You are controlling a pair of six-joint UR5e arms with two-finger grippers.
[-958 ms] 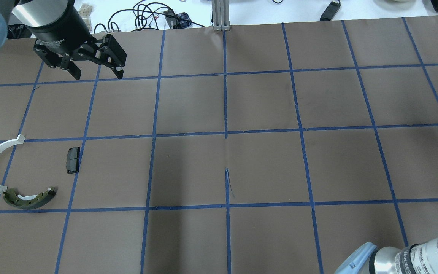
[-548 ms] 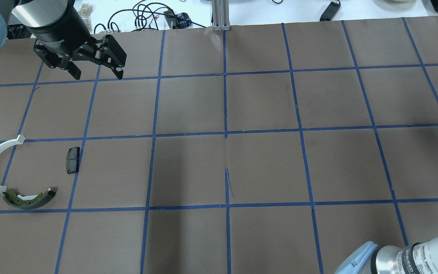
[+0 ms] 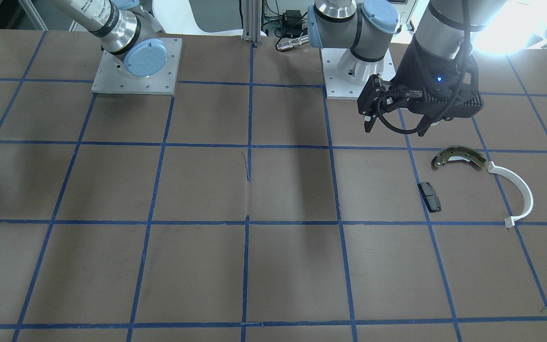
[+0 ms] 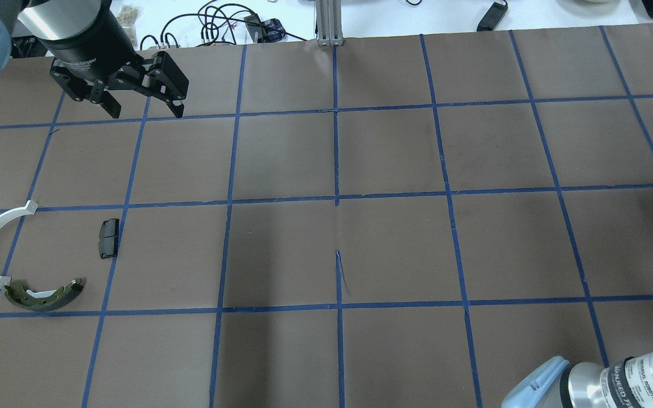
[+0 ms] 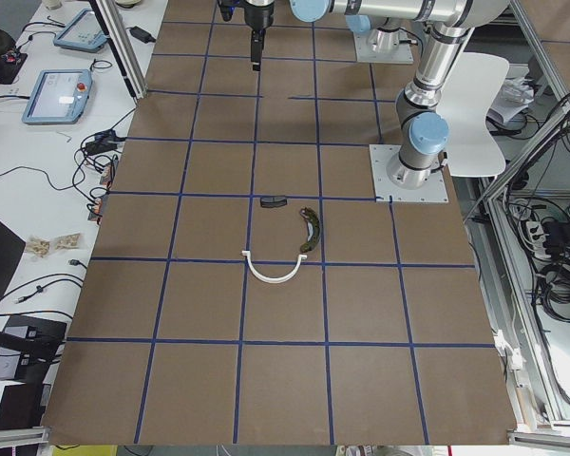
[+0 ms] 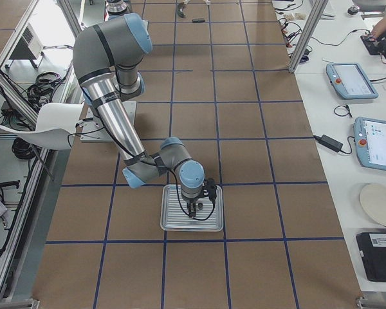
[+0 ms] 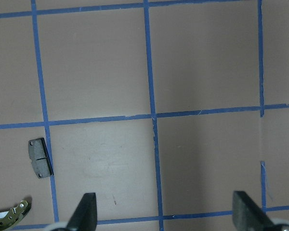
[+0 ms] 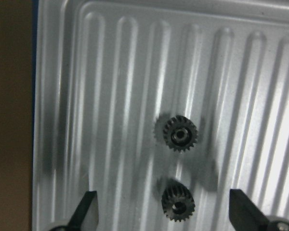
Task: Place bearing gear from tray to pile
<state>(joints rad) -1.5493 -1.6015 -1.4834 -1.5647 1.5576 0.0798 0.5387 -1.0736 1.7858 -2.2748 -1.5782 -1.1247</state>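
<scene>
Two small dark toothed bearing gears (image 8: 180,134) lie flat, one just beside the other, on the ribbed silvery tray (image 8: 62,96) at the table's (image 4: 394,243) right edge. My right gripper (image 8: 163,197) hangs over them, fingers spread, holding nothing. Left gripper (image 4: 145,112) is spread too and unmoved near the far-left corner, while the right forearm (image 4: 615,379) has crept slightly toward the right edge.

On the tray (image 8: 86,120), the lower gear (image 8: 178,206) lies just beside the upper gear (image 8: 180,134), a narrow gap between. Open desk (image 4: 179,255) flanks the black pad (image 4: 108,238).
</scene>
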